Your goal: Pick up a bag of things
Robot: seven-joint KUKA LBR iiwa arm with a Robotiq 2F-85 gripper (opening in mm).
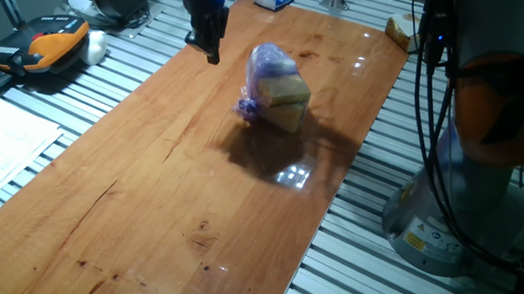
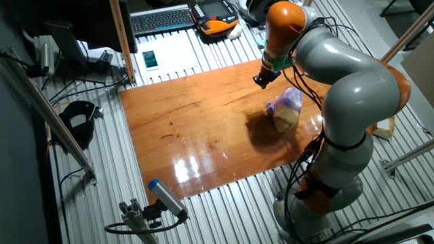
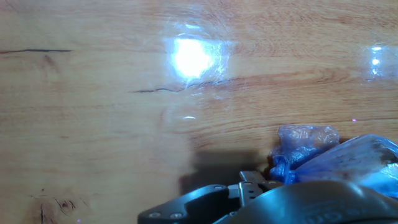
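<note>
Hand view shows the bag of things [image 3: 336, 155] at the lower right, resting on the wooden board [image 3: 93, 124]. From the fixed views, the gripper [image 1: 212, 45] hangs above the board just beside the bag — apart from it, holding nothing; its fingers are nearly shut.

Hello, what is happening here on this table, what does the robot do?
A robot arm is working over a wooden table. Its gripper hangs above the wood, beside the purple bag of things and apart from it. The bag sits on the table with a tan block inside; it is not picked up yet. The fingers are nearly shut.
</note>
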